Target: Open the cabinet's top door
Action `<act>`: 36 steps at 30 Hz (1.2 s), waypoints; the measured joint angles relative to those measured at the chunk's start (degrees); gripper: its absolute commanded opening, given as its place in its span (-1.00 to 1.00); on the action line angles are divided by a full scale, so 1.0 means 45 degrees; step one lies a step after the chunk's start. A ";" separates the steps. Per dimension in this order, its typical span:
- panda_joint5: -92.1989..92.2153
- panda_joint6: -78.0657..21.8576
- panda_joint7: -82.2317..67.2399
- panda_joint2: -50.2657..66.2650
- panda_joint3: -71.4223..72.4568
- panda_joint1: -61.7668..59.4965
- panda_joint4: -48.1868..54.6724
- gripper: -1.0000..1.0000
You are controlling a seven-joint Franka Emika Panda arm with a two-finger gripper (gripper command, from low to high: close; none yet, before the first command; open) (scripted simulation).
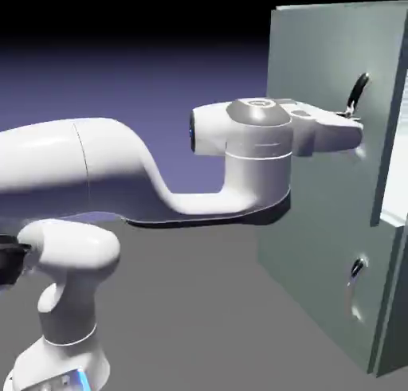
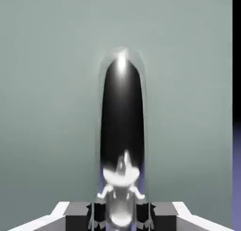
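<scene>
The cabinet [image 1: 319, 222] stands at the right of the exterior view, pale grey-green. The top door [image 1: 319, 71] is its taller upper panel, and the door's long curved handle [image 1: 360, 88] sticks out above my hand. My gripper [image 1: 358, 136] is pressed up to the door at the handle's lower part. In the hand view the dark, silver-edged handle [image 2: 121, 117] runs up the middle from between my finger tips [image 2: 96, 211]. The gripper [image 2: 120, 217] is shut on the handle.
The shorter lower panel carries a smaller handle [image 1: 356, 270] below my hand. The white arm [image 1: 119, 166] stretches in from the lower left across the grey table [image 1: 199, 302]. The cabinet's right edge [image 2: 232, 107] shows in the hand view.
</scene>
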 measured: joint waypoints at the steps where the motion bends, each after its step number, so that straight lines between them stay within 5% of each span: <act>1: 0.0174 -0.0253 0.0025 -0.0086 0.0367 -0.0461 -0.0397 -1.00; 18: 0.6733 -0.4672 -0.1383 -0.3574 0.7853 -0.6985 -0.6391 -1.00; 36: 1.5382 -1.0582 -0.2902 -0.6132 1.6156 -0.7174 -0.7602 -1.00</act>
